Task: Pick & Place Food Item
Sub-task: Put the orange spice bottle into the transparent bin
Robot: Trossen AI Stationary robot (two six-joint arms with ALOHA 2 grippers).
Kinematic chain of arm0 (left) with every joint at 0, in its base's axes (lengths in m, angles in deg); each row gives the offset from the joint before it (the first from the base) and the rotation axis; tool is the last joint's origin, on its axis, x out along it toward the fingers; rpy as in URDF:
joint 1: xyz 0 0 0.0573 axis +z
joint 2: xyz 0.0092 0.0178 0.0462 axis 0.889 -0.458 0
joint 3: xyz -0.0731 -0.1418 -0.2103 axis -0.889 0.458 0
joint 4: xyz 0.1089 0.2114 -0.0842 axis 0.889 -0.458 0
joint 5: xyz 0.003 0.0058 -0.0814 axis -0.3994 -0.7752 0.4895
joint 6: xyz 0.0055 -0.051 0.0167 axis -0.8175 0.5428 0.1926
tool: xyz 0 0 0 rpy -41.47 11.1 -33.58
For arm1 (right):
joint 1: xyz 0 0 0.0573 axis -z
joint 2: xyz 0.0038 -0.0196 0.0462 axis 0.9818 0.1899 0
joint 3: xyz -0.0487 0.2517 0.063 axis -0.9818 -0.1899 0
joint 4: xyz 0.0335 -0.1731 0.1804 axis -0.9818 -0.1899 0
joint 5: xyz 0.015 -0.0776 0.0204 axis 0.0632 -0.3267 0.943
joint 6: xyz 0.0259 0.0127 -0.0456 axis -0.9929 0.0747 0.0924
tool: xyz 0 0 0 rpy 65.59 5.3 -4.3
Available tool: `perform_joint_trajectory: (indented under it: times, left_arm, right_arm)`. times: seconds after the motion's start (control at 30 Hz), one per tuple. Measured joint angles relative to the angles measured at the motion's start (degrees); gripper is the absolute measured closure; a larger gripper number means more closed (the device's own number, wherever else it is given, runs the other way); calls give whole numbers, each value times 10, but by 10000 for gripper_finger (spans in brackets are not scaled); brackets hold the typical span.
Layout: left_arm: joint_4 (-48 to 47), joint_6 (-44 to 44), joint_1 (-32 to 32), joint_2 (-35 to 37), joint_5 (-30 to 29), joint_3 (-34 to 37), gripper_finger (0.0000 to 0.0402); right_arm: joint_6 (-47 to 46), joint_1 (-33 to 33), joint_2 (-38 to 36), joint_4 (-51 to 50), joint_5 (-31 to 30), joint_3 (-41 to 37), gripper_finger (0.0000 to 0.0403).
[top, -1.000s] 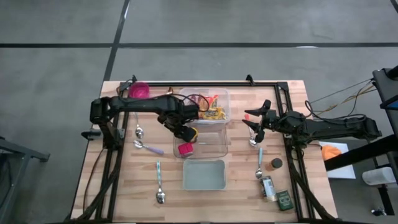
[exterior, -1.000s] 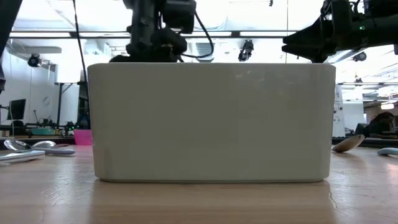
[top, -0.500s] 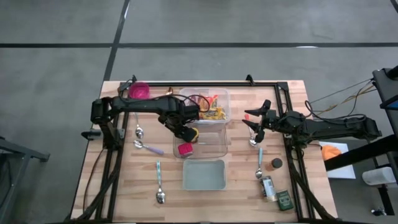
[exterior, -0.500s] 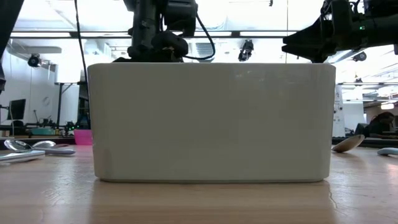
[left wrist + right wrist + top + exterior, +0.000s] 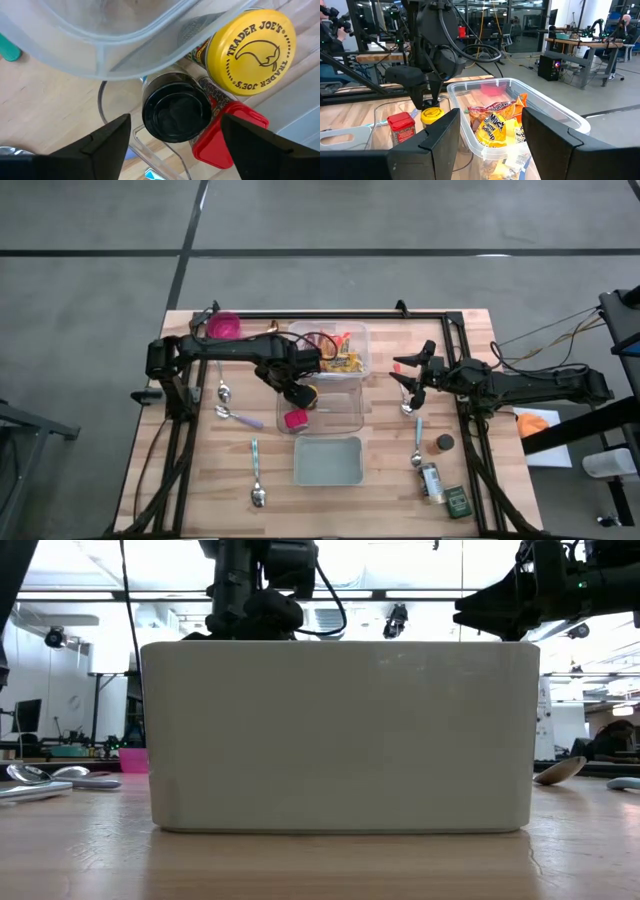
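Left gripper [image 5: 300,393] hangs over the far-left part of a clear plastic bin [image 5: 352,412] in the middle of the table [image 5: 200,470], fingers [image 5: 107,137] spread apart and clasping nothing. Straight below it, in the left wrist view, a spice jar with a black lid [image 5: 176,113] stands free between the two fingers, touched by neither. Just beside that jar stands a jar with a yellow lid [image 5: 250,51], and a jar with a red cap [image 5: 227,135] sits against them; from above the red cap [image 5: 296,419] shows at the bin's near-left corner. A second clear bin [image 5: 340,345], farther back and touching the first, holds snack bags [image 5: 495,127] in yellow and orange wrappers.

Right gripper [image 5: 404,380] waits above the table to the right of the bins; its fingers [image 5: 440,135] stand partly apart with nothing between them.

A pale green rectangular container [image 5: 327,461] sits on the near side of the table, close to the clear bin, and fills most of the low view [image 5: 335,735]. A pink cup [image 5: 224,326] stands at the far-left corner. Spoons lie scattered: two on the left [image 5: 224,392], one with a teal handle near the green container [image 5: 256,475], another on the right [image 5: 417,445]. Near the right front are a small dark round lid [image 5: 444,443], a can [image 5: 431,481] and a green tin [image 5: 459,500].
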State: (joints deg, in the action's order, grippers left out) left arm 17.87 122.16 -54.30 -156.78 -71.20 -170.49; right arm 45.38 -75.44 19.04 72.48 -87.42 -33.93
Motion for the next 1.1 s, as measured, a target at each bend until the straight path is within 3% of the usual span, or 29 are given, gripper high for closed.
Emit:
perform_joint_trajectory:
  times: [0.63, 0.87, 1.1]
  left_arm:
    - [25, -6, -24, 71, -9, -42, 83]
    - [81, -94, -107, 117, -97, -24, 83]
    - [176, -108, -221, 180, -265, 51, 84]
  right_arm:
    - [0, 0, 0, 0, 0, 0, 192]
    - [0, 0, 0, 1, 0, 0, 192]
    - [0, 0, 0, 1, 0, 0, 192]
